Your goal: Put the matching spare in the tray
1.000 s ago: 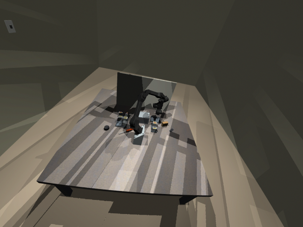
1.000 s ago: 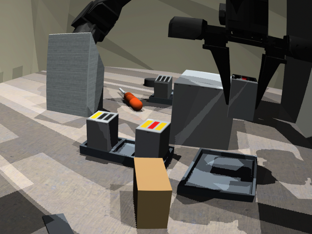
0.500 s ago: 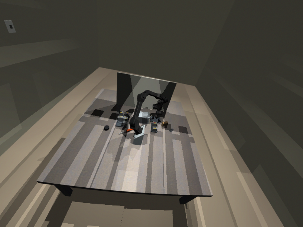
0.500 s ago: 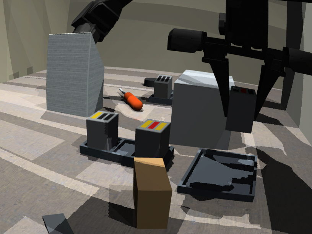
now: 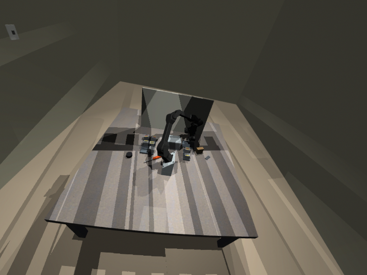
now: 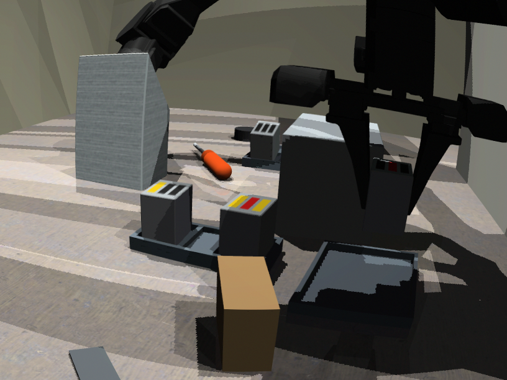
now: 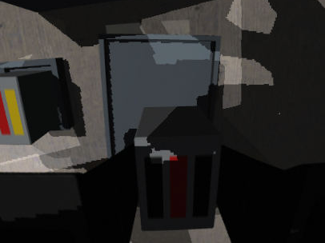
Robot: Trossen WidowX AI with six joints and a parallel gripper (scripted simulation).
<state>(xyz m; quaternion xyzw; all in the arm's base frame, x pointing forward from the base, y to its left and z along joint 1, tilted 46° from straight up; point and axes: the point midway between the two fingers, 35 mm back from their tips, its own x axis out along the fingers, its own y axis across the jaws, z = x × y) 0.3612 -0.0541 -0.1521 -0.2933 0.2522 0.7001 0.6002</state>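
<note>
My gripper [image 6: 386,210] [image 5: 192,138] is shut on a dark spare block [image 6: 391,185] [image 7: 178,186] whose top carries black, red and black stripes. It holds the block upright and low, beside the big grey mounted unit [image 6: 317,172] [image 5: 174,141]. The block hangs over the shallow dark tray [image 6: 351,312] [image 7: 105,94]. The tray's floor is bare. In the wrist view the fingers themselves are lost in shadow. The back of the mounted unit is hidden from these views.
A low rack [image 6: 178,248] left of the tray holds a yellow-black-black spare [image 6: 166,210] and a yellow-red-yellow spare [image 6: 247,223] [image 7: 16,110]. A tan box [image 6: 247,308] stands in front. An orange screwdriver [image 6: 215,164], another spare [image 6: 265,138] and the grey arm base [image 6: 118,117] lie behind.
</note>
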